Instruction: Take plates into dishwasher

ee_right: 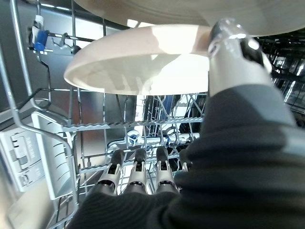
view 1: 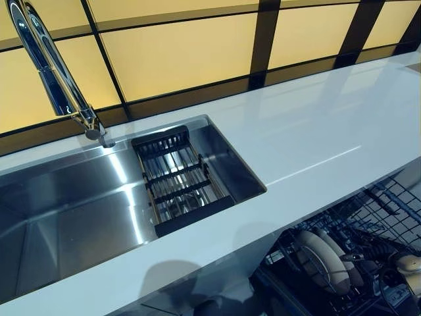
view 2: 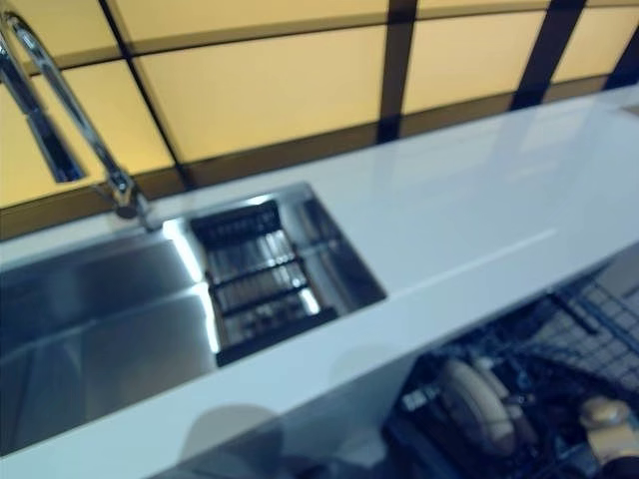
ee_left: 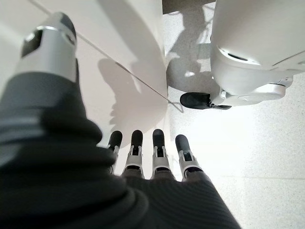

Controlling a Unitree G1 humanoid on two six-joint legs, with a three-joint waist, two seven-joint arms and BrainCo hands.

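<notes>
Two cream plates (view 1: 322, 260) stand on edge in the dishwasher's wire rack (view 1: 368, 224), below the counter's front edge at the lower right. In the right wrist view my right hand (ee_right: 137, 177) is inside that rack, fingers straight and pointing at the wires. Its thumb (ee_right: 233, 52) lies against the rim of a cream plate (ee_right: 138, 67), and the edge of a second plate (ee_right: 190, 9) shows beyond it. The fingers are not curled round either plate. My left hand (ee_left: 143, 157) hangs low beside a white cabinet front, fingers straight and holding nothing.
A steel sink (view 1: 72, 210) holds a black draining rack (view 1: 177, 178), with a chrome tap (view 1: 59, 79) above it. The white counter (view 1: 316, 131) runs to the right in front of a yellow tiled wall. Grey folding tines and a plastic clip (ee_right: 38, 157) sit inside the dishwasher rack.
</notes>
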